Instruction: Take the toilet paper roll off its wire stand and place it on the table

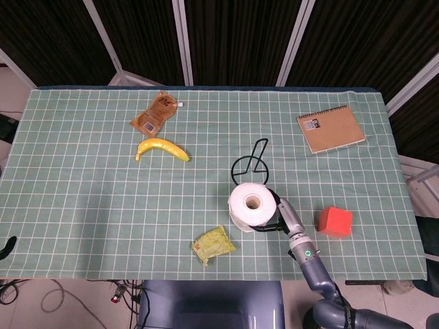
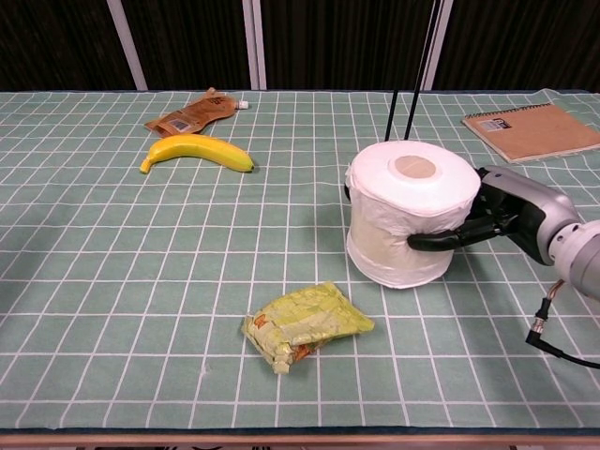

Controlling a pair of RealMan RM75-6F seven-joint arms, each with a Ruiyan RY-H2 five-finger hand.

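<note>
Chest view | toilet paper roll off wire stand, still being lowered to surface | right hand fingers clamped on it | release left

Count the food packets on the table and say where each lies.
2. The brown pouch lies at the far left, behind the banana; the crumpled green packet lies near the front edge.

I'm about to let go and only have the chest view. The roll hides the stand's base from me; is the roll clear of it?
Observer: In the head view the wire stand has its base ring just behind the toilet paper roll. The roll's top covers the ring's near edge, so I cannot tell whether they touch.
Operator: Anything beside my hand when I pull back?
Observer: Yes, a red cube sits on the table beyond the right hand, on the side away from the roll and apart from the hand.
</note>
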